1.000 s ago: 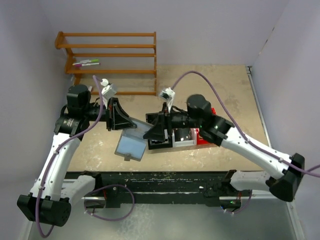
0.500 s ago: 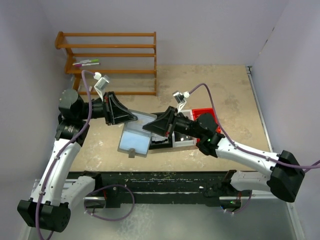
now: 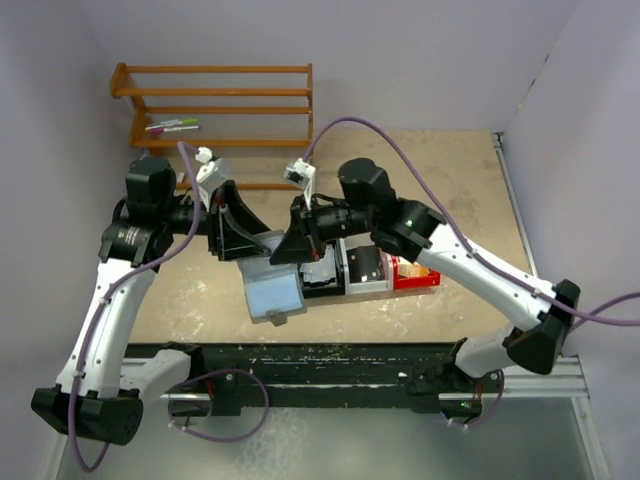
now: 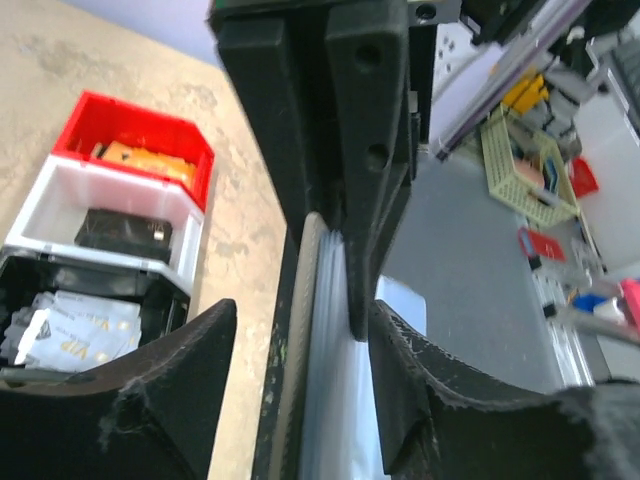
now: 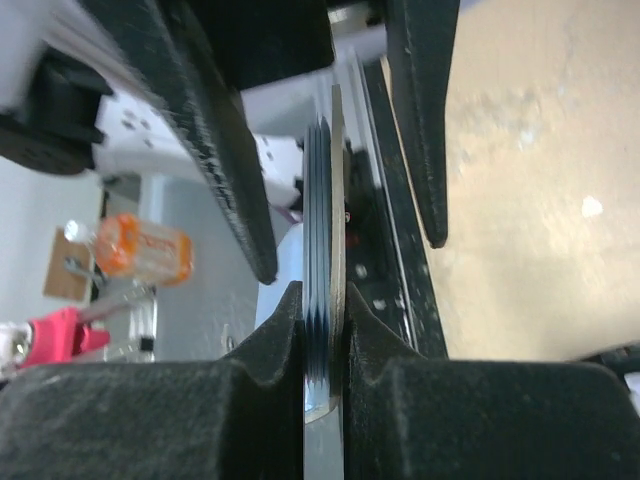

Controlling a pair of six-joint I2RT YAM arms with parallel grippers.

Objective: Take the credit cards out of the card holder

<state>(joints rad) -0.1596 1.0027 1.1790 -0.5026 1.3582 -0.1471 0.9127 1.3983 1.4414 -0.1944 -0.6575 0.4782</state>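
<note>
Card holder pinched edge-on in the right gripper above the tabletop.
The left gripper is closing and the right gripper is clenched on the card holder; it is judged light, thin, flexible and slippery, best gripped at its edges.

The tan table carries a wooden rack and black, white and red bins
</note>
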